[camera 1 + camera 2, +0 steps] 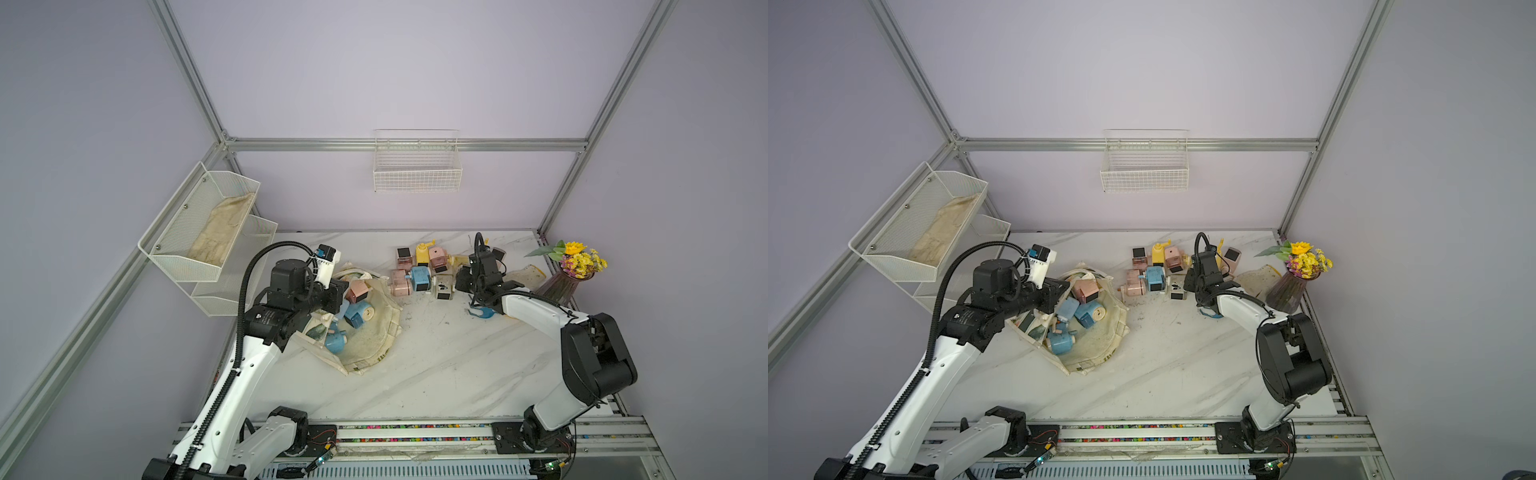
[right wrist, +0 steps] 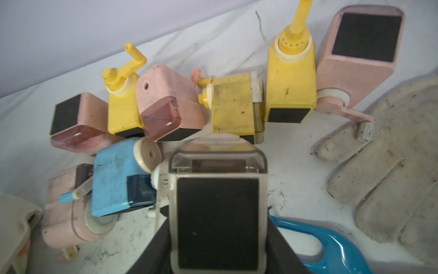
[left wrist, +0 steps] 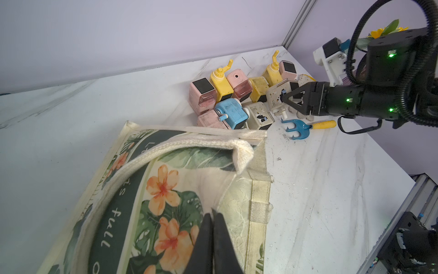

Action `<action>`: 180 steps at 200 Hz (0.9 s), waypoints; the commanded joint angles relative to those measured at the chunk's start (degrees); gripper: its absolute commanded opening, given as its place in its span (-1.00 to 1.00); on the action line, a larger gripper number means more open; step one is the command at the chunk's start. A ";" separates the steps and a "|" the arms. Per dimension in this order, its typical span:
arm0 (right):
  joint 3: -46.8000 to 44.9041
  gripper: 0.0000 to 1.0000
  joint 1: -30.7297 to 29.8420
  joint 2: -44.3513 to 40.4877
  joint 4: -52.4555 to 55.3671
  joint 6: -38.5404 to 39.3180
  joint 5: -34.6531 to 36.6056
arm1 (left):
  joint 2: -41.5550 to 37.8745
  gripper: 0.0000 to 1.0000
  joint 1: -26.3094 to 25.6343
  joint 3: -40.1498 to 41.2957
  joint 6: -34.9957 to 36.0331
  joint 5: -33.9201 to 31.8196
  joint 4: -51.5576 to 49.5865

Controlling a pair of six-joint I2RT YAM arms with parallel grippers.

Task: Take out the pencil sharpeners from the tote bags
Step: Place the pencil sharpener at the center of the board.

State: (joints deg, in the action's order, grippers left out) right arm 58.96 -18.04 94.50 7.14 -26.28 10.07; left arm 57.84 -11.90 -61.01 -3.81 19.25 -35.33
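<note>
About ten pencil sharpeners (image 1: 419,272) already sit clustered on the worktop (image 1: 436,365), while at least four more lie in the open tote bag (image 1: 370,336) (so the job looks well past half). The right hand (image 2: 218,227) grasps a beige sharpener (image 2: 216,213) just beside the cluster. The left hand (image 3: 213,239) is clenched on the bag's cloth. Only its wrist view shows the bag's floral print, and only the top views show the sharpeners inside.

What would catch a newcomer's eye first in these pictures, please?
Probably the bright cluster of pencil sharpeners at the table's far side, where the right end effector grips a beige sharpener. Next, the flowered tote bag lying open with sharpeners inside, its edge pinched by the left end effector.
</note>
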 commanded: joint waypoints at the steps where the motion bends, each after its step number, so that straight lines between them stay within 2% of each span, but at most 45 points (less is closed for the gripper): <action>1: 0.62 -0.50 1.06 1.13 -3.48 0.29 0.14 | -1.00 -0.89 0.46 -0.77 0.02 -0.66 0.00; 52: 0.34 -0.49 1.78 4.54 -2.53 -0.59 -0.34 | -0.70 -0.89 0.46 -0.67 -0.05 -0.59 0.00; 109: -1.34 -0.49 2.18 3.99 1.05 -2.60 7.37 | -0.45 -0.89 0.47 -0.68 -0.05 -0.41 0.00; 180: -2.00 -0.42 2.20 -2.84 3.84 -4.71 9.75 | -0.38 -0.89 0.45 -0.69 -0.01 -0.36 -0.05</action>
State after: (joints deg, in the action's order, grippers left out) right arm 57.01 -16.14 96.16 9.58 -29.52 17.34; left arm 57.84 -11.90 -61.01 -3.84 19.27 -35.38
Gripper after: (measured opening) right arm 0.503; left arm 0.057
